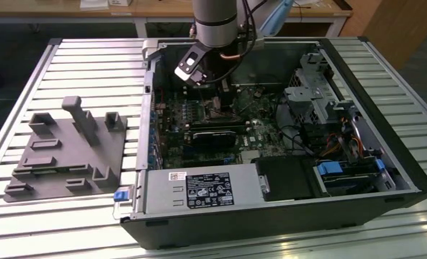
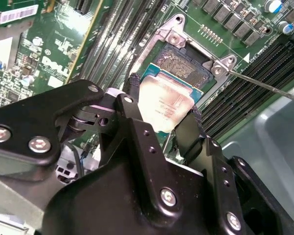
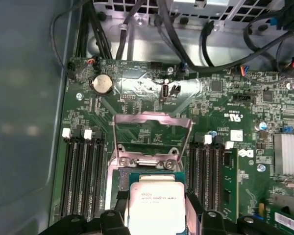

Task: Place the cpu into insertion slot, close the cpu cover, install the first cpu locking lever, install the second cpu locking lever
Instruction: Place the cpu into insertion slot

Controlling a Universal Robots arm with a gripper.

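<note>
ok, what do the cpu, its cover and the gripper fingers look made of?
cpu: metal lid, dull silver-grey with a soft sheen, on a green board edge. cpu cover: bare sheet metal, likely steel; shiny, with bent tabs. Fingers: matte black, plastic or coated metal; the look leaves it open.

One cpu (image 3: 157,205), one cpu cover (image 3: 152,119), one insertion slot (image 2: 183,66), one claw (image 2: 164,98), one computer case (image 1: 271,226)

Clamped between the 2 black fingers (image 3: 193,208) of the gripper (image 3: 157,215): the cpu (image 3: 157,205), silvery face up, over the insertion slot (image 3: 118,178). Just beyond, the cpu cover (image 3: 152,129), tilted up and open. Flanking the slot, 2 banks of memory slots (image 3: 83,171). Farther off on the green circuit board (image 3: 137,103), a coin battery (image 3: 102,84); past its edge, black cables (image 3: 137,29).
</note>
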